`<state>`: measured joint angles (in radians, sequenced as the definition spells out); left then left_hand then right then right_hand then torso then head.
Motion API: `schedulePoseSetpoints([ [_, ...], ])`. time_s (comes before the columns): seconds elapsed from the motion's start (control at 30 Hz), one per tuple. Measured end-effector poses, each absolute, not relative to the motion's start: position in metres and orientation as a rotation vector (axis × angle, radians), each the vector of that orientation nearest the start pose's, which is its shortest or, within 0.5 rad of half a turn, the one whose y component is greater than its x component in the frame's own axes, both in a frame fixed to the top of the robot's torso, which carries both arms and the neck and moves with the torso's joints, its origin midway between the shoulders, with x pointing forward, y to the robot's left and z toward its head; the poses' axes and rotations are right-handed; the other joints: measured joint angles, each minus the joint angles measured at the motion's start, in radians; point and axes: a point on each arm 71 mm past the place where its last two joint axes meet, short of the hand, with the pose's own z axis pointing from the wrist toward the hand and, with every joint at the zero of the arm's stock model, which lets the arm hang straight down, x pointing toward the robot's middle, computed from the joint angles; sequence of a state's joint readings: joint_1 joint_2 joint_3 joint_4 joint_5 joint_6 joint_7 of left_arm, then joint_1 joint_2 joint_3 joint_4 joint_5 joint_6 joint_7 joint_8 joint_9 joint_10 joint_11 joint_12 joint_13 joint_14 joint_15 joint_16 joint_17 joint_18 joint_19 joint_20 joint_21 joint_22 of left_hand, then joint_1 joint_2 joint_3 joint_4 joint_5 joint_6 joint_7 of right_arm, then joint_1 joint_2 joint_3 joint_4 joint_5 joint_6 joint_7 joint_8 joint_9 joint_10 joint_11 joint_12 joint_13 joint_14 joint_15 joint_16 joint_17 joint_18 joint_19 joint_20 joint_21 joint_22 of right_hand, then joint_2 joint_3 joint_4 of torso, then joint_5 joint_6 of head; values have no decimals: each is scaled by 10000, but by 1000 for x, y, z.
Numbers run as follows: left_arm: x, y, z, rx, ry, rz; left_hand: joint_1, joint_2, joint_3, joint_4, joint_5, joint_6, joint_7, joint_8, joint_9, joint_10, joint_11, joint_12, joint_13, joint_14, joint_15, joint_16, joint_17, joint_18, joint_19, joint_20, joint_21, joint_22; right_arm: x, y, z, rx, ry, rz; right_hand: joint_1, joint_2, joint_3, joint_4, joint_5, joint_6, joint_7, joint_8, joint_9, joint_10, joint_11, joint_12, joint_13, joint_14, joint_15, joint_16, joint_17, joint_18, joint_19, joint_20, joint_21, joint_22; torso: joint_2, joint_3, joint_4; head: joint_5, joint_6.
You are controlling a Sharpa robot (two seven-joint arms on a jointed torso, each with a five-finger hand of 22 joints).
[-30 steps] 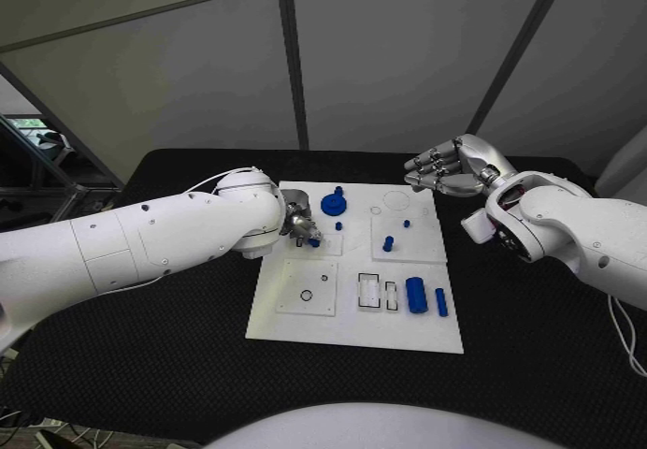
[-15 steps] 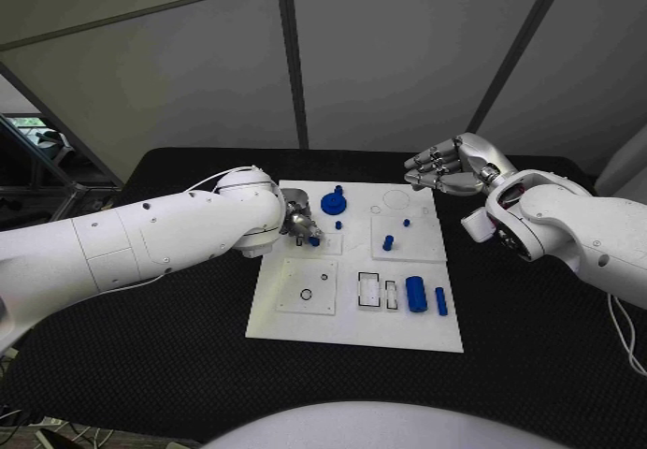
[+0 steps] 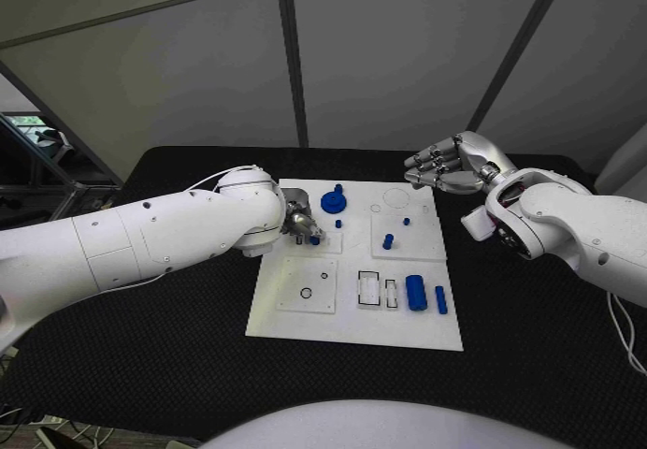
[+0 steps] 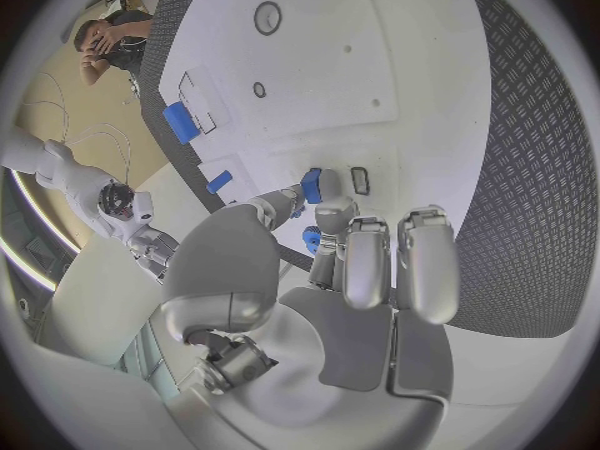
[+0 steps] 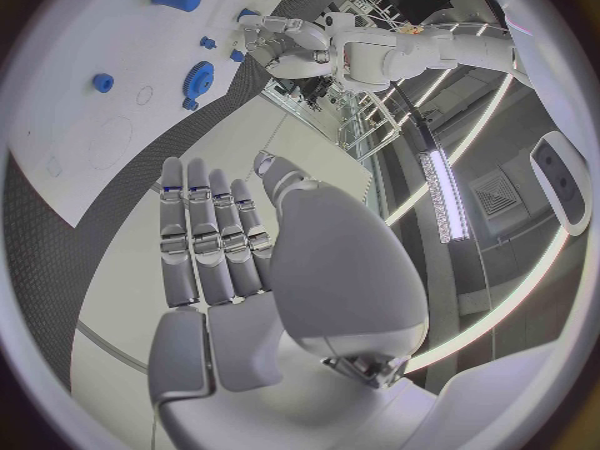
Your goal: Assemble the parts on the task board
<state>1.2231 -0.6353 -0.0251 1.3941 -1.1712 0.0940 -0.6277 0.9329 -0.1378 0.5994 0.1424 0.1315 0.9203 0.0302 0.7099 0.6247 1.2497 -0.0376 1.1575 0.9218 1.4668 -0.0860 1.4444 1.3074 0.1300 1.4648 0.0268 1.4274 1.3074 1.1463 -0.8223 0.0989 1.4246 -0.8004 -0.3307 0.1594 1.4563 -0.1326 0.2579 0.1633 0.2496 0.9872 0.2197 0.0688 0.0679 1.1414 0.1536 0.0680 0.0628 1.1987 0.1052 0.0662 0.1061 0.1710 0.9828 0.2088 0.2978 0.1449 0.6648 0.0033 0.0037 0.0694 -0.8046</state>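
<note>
Nothing has moved: left hand (image 3: 299, 225) pinches a blue peg (image 4: 311, 184) over the board (image 3: 323, 323); right hand (image 3: 452, 165) hovers empty, fingers loosely apart. Tilted, the peg may jam

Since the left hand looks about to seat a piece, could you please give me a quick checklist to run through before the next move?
1. Left hand holds a small blue part: ok, pinched at its fingertips.
2. Part sits over its slot: cannot tell, the fingers hide it.
3. Right hand off the task board: ok, at the far edge, holding nothing.
4. Blue gear clear of the left hand: cannot tell, close beside it.
5. Large blue cylinder undisturbed: ok, lying on the board.
</note>
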Motion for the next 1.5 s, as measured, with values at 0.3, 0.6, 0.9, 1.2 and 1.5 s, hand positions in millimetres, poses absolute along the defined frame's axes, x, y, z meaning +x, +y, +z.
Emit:
schedulePoseSetpoints([
  [0.3, 505, 155, -216, -1341, 22471, -3068, -221, 90, -400, 263, -1, 36, -36, 0, -39, 0, 0, 42, 33, 0, 0, 0, 0, 1, 36, -36, 0, 0, 512, -222, -163, 4448, 15584, 11130, -77, 1, -26, 26, 0, -36, 36, 0, 0, -37, 37, 0, 0, 0, 0, 0, -23, 1, 39, 39, 0, -30, 0, 1, 0, -1, 11],
  [0.6, 506, 156, -216, -1393, 22461, -3026, -393, 104, -750, 475, -2, 71, 1, 0, -66, 0, 0, 42, 56, 0, 1, 0, 0, 1, 36, -36, 0, 0, 512, -222, -163, 4454, 15593, 11123, -157, -2, -125, 13, 0, -69, 3, 0, 0, -73, 73, 1, 0, -37, 38, 0, -65, 1, 39, 39, -116, -86, 1, 1, 0, -24, 8],
  [0.9, 506, 157, -216, -1423, 22462, -2991, -458, 118, -1027, 574, -2, 71, 1, -1, -84, -1, 0, 88, 72, 0, 1, 0, 0, 1, 36, -35, -1, 0, 513, -222, -163, 4462, 15602, 11111, -202, 37, -193, 28, 0, -106, 39, 0, 0, -143, 71, 1, 0, -73, 74, 0, -109, 0, 75, 76, -166, -145, 0, 1, 0, -25, -12],
  [1.2, 508, 163, -211, -1676, 22278, -3067, -617, -41, -2450, 1039, -3, 71, 1, -1, -133, -1, 0, 88, -17, 0, 1, 0, 0, 2, 36, -35, 0, 0, 513, -223, -164, 4480, 15606, 11073, -277, 40, -276, -1, 0, -141, 75, 0, 0, -179, 107, 1, 0, -72, 74, 0, -144, 1, 75, 75, -263, -195, -4, -4, 0, -32, 6],
  [1.5, 521, 171, -178, -2494, 21459, -3681, 29, 49, -3822, 1435, -3, -286, 161, -216, -296, -695, 139, -607, -964, 0, 2, 0, 0, 1, 36, -35, -422, -1, 515, -225, -164, 4519, 15600, 11002, -340, 27, -346, -13, 0, -211, 75, 0, 0, -216, 70, 1, 0, -107, 109, 0, -172, 0, 110, 110, -314, -244, -11, -6, 0, -54, 56],
])
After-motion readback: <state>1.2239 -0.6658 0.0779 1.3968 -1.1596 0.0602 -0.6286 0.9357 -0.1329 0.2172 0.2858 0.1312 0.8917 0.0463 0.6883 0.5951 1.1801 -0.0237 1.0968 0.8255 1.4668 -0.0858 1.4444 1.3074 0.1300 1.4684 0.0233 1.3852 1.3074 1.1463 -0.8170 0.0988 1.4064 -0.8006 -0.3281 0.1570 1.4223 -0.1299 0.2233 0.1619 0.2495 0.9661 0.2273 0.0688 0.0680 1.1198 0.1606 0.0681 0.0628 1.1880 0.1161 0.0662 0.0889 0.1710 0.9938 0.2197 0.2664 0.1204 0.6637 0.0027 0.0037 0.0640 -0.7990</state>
